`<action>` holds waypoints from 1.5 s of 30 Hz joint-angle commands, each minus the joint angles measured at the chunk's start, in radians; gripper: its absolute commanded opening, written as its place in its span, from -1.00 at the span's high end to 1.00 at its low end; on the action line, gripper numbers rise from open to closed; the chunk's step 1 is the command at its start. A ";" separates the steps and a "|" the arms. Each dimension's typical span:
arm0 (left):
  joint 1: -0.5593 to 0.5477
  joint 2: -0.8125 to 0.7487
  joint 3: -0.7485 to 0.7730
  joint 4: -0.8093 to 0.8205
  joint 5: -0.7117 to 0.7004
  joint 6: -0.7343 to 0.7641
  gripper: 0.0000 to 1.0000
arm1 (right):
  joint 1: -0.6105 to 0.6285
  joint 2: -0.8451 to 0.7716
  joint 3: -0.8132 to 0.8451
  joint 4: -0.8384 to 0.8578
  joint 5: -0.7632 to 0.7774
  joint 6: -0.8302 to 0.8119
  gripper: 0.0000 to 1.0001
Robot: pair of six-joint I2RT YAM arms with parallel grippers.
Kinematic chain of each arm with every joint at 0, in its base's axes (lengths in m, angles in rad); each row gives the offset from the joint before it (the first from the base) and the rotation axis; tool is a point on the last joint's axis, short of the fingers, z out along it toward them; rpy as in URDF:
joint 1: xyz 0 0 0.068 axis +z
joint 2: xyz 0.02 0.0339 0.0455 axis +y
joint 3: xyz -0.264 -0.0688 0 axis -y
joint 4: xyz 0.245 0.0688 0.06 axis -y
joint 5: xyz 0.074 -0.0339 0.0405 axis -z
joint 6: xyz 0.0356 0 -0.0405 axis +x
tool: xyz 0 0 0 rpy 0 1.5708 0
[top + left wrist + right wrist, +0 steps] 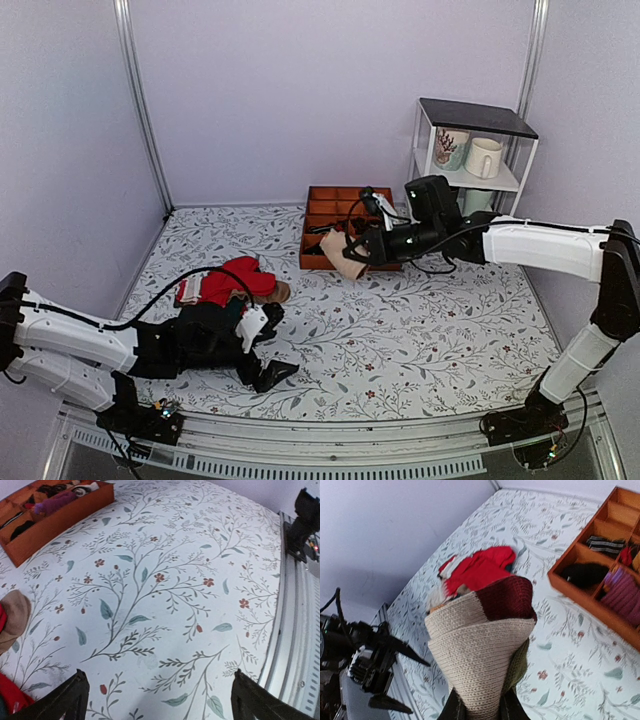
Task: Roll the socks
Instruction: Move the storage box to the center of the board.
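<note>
Floral-print tablecloth point(400, 340), lilac walls | right gripper point(477, 709) clamped on the base of the rolled beige ribbed socks point(480, 645), maroon cuff on top, olive toe at the side | roll juts past the fingertips, above the cloth, at 6 o'clock of the orange wooden divider tray point(308, 225) | right arm reaches toward 9 o'clock | left gripper point(162, 695) spread wide, empty, low at 8 o'clock
</note>
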 commanded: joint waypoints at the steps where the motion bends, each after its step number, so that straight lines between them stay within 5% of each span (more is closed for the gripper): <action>1: 0.042 -0.075 -0.032 -0.042 -0.098 -0.049 -0.99 | -0.012 0.138 0.175 -0.017 0.179 -0.062 1.00; 8: 0.088 -0.156 -0.010 -0.139 -0.114 -0.075 -0.99 | -0.046 0.356 0.421 -0.025 0.234 -0.148 1.00; 30: 0.102 -0.193 -0.071 -0.065 -0.099 -0.009 -0.99 | -0.156 0.695 0.603 -0.117 0.396 -0.097 1.00; 45: 0.104 -0.219 -0.092 -0.042 -0.064 0.001 -0.99 | -0.113 0.482 0.050 -0.021 0.329 0.084 1.00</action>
